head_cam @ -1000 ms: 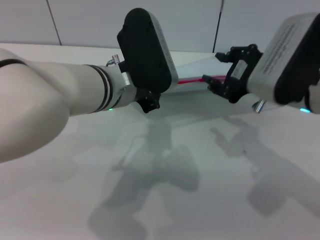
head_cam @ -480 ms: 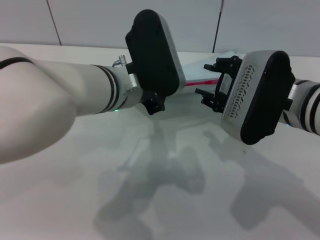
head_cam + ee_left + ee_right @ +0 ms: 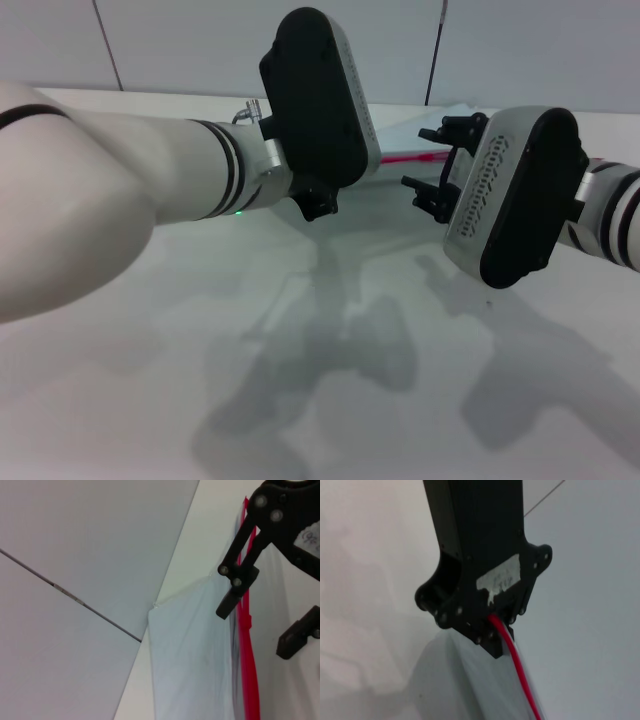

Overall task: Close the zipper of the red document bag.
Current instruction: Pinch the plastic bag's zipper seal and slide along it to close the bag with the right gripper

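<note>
A large flat pouch of translucent pale blue-grey plastic, the red document bag (image 3: 192,650), is held up by its zipper edge over the white table (image 3: 330,350) at its far side. Its zipper (image 3: 248,655), a thin bright red strip, runs along one long edge. The left gripper (image 3: 490,635), black, sits closed on the zipper, which emerges from between its fingers. The right gripper (image 3: 435,165), also black, is at the zipper further along, fingers (image 3: 234,587) spread apart, one finger over the red strip.
</note>
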Action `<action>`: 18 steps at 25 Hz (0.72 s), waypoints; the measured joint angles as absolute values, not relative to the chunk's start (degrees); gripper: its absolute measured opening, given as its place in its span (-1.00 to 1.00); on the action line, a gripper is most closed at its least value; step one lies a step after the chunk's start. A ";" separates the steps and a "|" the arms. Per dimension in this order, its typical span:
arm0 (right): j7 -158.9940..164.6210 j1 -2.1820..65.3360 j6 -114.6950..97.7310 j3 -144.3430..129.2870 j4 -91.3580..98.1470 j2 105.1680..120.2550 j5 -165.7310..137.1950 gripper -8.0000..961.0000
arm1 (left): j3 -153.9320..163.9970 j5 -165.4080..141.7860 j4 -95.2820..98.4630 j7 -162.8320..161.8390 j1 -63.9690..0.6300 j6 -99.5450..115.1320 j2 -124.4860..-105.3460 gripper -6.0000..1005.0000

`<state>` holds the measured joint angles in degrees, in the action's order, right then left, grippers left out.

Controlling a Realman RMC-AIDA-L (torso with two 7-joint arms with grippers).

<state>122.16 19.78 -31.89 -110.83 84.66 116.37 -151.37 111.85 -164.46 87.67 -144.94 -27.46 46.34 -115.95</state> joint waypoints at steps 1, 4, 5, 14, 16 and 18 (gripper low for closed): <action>122.35 19.79 -31.62 -110.83 84.48 116.37 -151.37 -0.10 | 111.80 -164.49 87.69 -144.68 -27.40 46.19 -115.95 -0.79; 123.20 19.83 -31.19 -110.84 84.10 116.37 -151.40 -0.11 | 111.37 -164.52 87.76 -144.21 -27.16 45.57 -116.03 -0.78; 123.38 19.86 -31.15 -110.83 84.06 116.37 -151.40 -0.11 | 111.23 -164.53 87.77 -144.18 -27.13 45.40 -116.03 -0.78; 124.16 20.54 -30.98 -110.50 83.41 116.37 -151.44 -0.13 | 111.00 -164.54 87.56 -144.14 -26.46 42.31 -116.12 -0.77; 124.18 20.81 -30.97 -110.39 83.29 116.37 -151.44 -0.14 | 111.00 -164.53 87.56 -144.14 -26.46 42.16 -116.12 -0.77; 124.22 21.05 -30.95 -110.31 83.06 116.37 -151.44 -0.15 | 111.00 -164.54 87.60 -144.14 -26.45 42.14 -116.11 -0.77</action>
<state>124.22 21.05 -30.95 -110.31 83.06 116.37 -151.44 111.00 -164.54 87.60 -144.14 -26.45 42.14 -116.11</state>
